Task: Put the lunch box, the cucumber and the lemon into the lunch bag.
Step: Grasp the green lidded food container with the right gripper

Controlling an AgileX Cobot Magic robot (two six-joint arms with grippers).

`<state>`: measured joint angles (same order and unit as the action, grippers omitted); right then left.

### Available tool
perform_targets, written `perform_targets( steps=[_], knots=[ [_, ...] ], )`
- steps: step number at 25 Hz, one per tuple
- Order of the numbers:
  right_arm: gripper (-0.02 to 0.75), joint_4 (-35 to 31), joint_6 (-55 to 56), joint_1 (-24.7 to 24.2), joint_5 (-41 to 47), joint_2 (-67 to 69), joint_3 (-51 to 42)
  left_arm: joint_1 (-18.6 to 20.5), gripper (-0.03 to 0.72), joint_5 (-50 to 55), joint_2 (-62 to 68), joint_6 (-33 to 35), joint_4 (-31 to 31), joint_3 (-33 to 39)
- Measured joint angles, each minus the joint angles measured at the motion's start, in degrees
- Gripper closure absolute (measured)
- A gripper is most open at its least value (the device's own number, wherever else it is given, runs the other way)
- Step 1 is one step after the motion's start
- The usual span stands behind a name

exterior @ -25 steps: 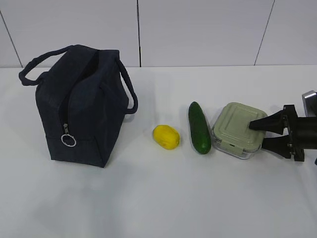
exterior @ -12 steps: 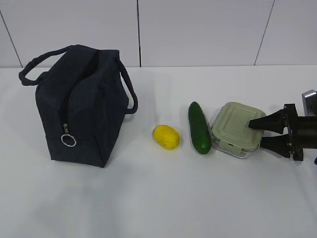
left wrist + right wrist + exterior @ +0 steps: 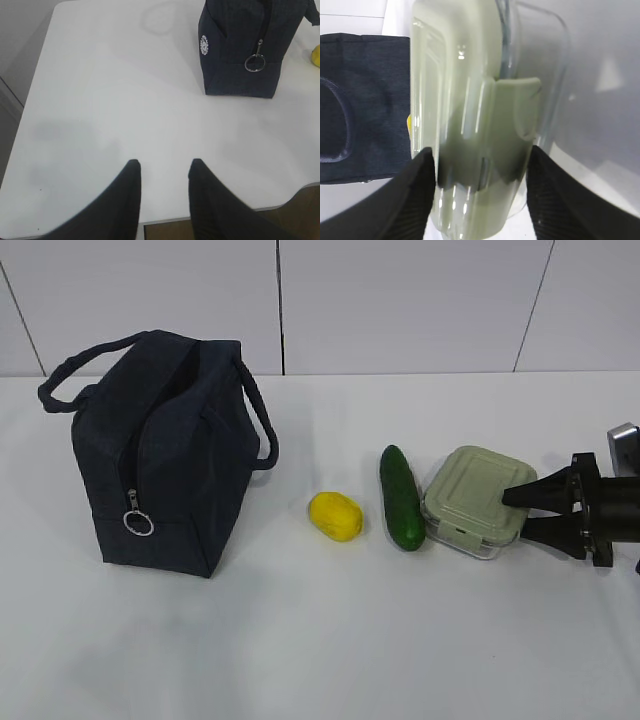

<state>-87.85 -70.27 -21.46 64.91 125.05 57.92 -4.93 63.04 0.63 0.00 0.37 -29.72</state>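
At the right edge of the table (image 3: 330, 640), the right gripper (image 3: 516, 513) has one finger over the lid and one low at the right side of the lunch box (image 3: 472, 500); the wrist view shows both fingers (image 3: 417, 190) against its sides, pinching it. The cucumber (image 3: 401, 497) touches the box's left side, the lemon (image 3: 335, 515) sits near it, and the lunch bag (image 3: 160, 455) stands well apart on the left (zipper ring pull (image 3: 138, 524) facing front). The left gripper (image 3: 164, 172) hovers over bare table, fingers parted, holding nothing.
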Motion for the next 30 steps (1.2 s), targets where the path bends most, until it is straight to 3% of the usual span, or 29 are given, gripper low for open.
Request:
perform_targets(
  steps=[20,30],
  knots=[
    [0.306,-2.56,0.1,0.0,-2.26,0.0,0.0,0.0,0.452,0.0,0.0,0.0,0.0,0.0],
    [0.223,-3.08,0.37,0.0,-3.15,0.0,0.0,0.0,0.452,0.0,0.0,0.0,0.0,0.0]
  ],
)
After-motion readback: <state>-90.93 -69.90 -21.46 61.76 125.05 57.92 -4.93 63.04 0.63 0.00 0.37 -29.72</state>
